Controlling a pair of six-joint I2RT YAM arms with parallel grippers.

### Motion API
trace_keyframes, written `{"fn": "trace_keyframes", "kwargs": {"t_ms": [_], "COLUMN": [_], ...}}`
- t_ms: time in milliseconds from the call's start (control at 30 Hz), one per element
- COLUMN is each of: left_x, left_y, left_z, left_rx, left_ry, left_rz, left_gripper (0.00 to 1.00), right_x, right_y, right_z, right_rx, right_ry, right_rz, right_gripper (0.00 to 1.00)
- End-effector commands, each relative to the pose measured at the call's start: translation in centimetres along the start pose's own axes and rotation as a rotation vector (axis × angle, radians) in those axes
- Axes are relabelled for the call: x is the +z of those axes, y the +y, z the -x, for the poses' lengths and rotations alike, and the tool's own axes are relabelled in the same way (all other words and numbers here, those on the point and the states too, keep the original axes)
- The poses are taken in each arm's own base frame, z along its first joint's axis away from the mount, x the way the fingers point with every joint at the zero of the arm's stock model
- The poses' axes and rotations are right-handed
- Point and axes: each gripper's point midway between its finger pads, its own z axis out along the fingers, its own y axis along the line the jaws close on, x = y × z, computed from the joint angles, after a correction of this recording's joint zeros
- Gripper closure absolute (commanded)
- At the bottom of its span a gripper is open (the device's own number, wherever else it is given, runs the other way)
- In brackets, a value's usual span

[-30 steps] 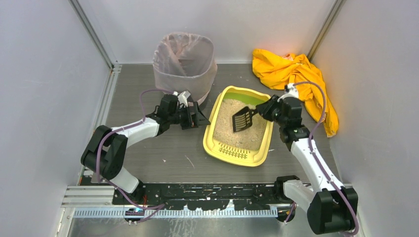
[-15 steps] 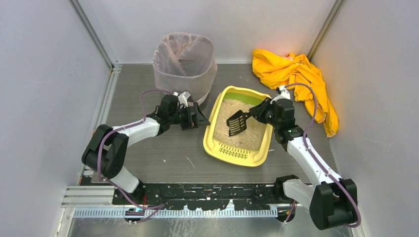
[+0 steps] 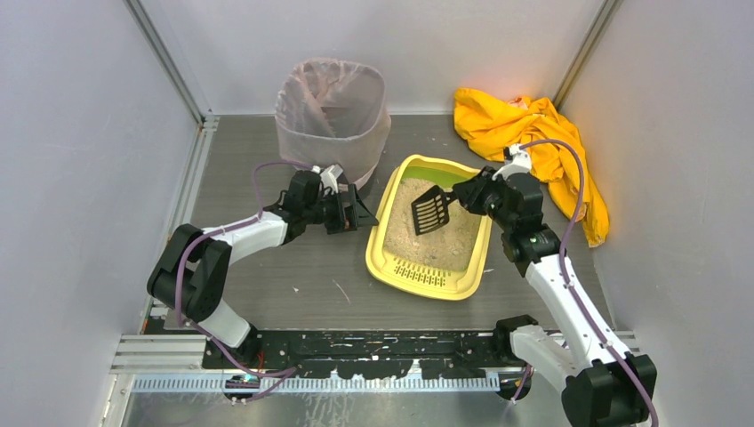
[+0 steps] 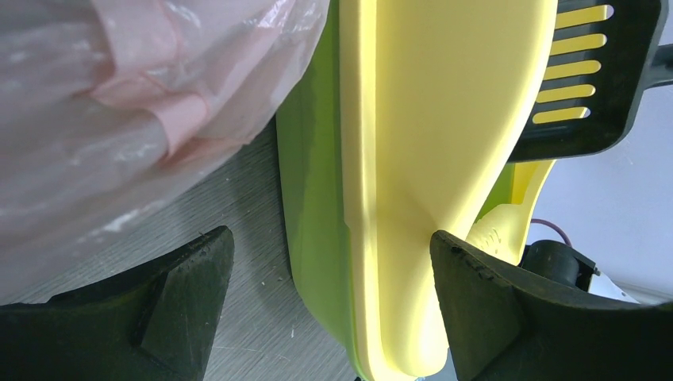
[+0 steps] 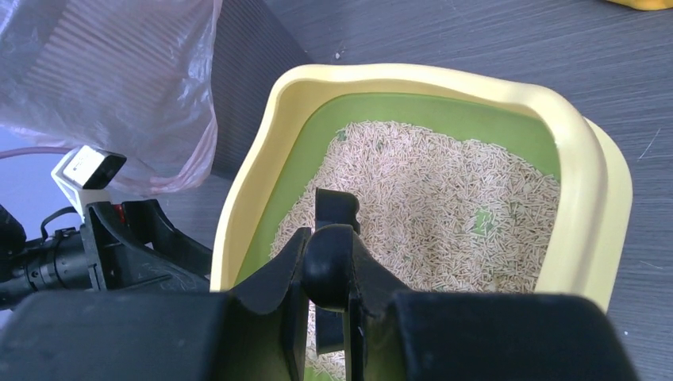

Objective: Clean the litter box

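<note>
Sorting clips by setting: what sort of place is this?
Probably a lab test cell, not a home: bare grey walls, metal framing, and robot arms bolted to the table working a litter box with a scoop.

Pale grey walls close me in: the back wall [image 3: 427,36] at 12 o'clock, the left wall [image 3: 80,178] at 9, the right wall [image 3: 680,178] at 3. Silver posts [image 3: 164,62] mark the back corners. My table [image 3: 293,267] is dark grey, grain-streaked. At 6 o'clock a black perforated plate [image 3: 400,342] and a silver toothed strip [image 3: 356,382] cross its near edge. The light is soft and even, with a faint orange glow [image 3: 498,78] at 1 o'clock.
</note>
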Motion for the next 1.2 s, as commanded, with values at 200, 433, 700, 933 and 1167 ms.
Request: {"fn": "trace_keyframes", "kwargs": {"t_ms": [200,433,700,933,1167], "left_x": [-0.1,0.0,-0.3,-0.4,-0.4], "left_y": [-1.9,-1.9,-2.1,-2.1,-2.2], "left_z": [1.6,1.6,1.7,1.7,1.7], "left_rx": [0.053,0.052,0.055,0.060,0.059], "left_ry": [-0.042,-0.039,-0.043,-0.046,-0.045], "left_rz": [-0.056,-0.058,-0.060,-0.057,-0.060], "left_gripper": [0.07,0.07,0.07,0.07,0.07], "right_x": [0.6,2.0,4.9,4.7,1.1], "right_y": [4.7,5.8,2.7,1.3,-1.7], "right_z": [-0.8,-3.6,-6.0,-4.3,1.6], "right_rx": [-0.056,-0.031,-0.044,-0.076,-0.187], "right_ry": [0.045,0.120,0.176,0.111,-0.055], "right_rz": [0.163,0.200,0.076,-0.020,-0.237], "right_gripper": [0.99,0.99,0.87,0.26,0.09]}}
